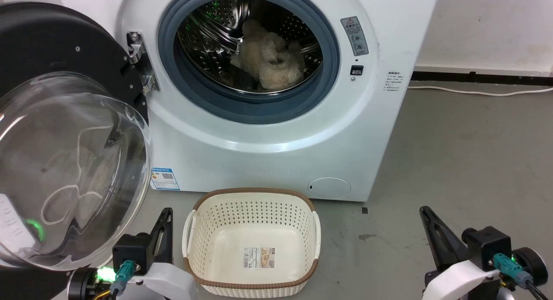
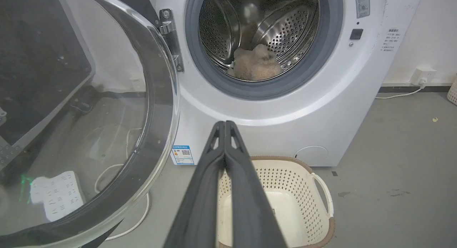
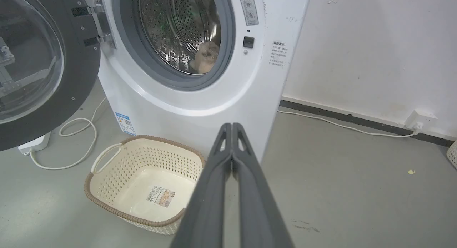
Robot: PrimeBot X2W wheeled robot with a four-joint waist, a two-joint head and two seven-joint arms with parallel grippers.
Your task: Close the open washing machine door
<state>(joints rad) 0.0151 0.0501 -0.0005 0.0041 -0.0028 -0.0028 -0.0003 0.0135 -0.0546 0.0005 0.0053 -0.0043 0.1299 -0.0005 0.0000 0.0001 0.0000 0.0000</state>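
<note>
The white washing machine [image 1: 268, 153] stands ahead with its drum mouth uncovered and a beige fluffy item [image 1: 268, 60] inside. The washing machine door [image 1: 65, 162] hangs swung wide to the left on its metal hinge [image 1: 140, 62], black rim and bulging glass bowl facing me. My left gripper [image 1: 166, 213] rests low at the lower left, shut and empty, just right of the glass bowl's lower edge. In the left wrist view the left gripper [image 2: 225, 124] points at the washer's lower front. My right gripper [image 1: 425, 211], shut and empty, sits at the lower right, away from the machine.
A cream perforated basket [image 1: 252, 196] with a brown rim stands empty on the grey floor before the washer, between my arms. A white power strip [image 3: 34, 145] and looped cable [image 3: 76, 133] lie under the door. A wall socket [image 3: 421, 120] and cord run along the right wall.
</note>
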